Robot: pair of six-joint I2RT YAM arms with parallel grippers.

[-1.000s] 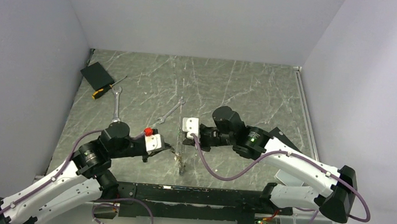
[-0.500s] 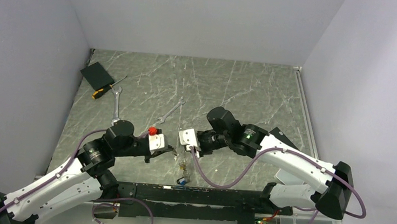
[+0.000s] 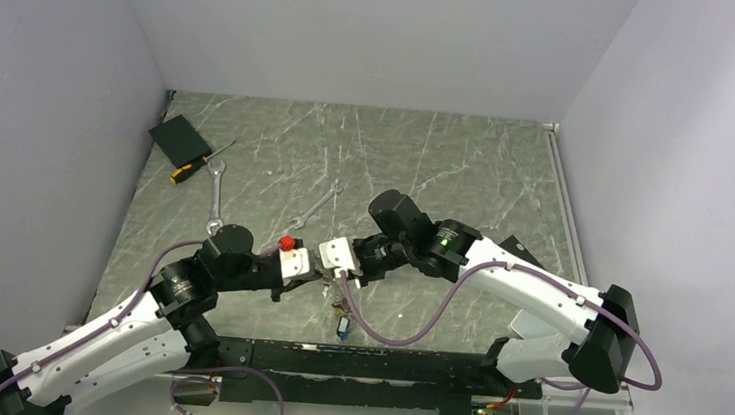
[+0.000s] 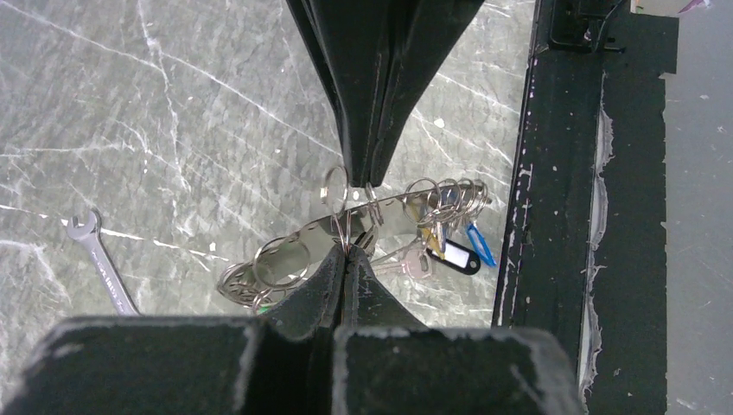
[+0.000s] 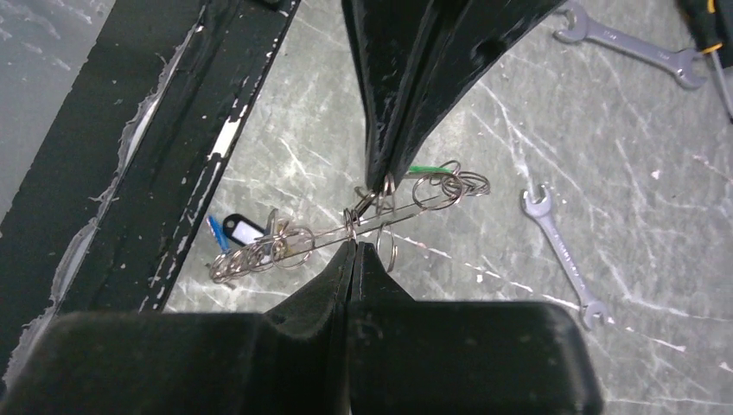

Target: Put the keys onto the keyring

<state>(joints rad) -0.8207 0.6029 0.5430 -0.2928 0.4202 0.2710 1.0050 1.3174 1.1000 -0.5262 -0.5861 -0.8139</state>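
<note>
Risk: keyring [image 4: 298,251], held aloft over the bench's near edge at mid-span, could slip if the arms pull or twist against each other, shedding keys [image 4: 454,255]. Left gripper [image 4: 347,259] and right gripper [image 5: 354,255] are both clamped tight on its wire, tips almost meeting. Exact bite is probably shallow, hard to see.

No readable text, labels, brands, numbers or signs in any view

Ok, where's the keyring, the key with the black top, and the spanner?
keyring [image 4: 393,206]: left wrist view, on its shiny strip between the small rings.
black-topped key [image 4: 455,257]: left wrist view, on the middle of its plastic head.
spanner [image 4: 105,268]: left wrist view, on its shaft.
</note>
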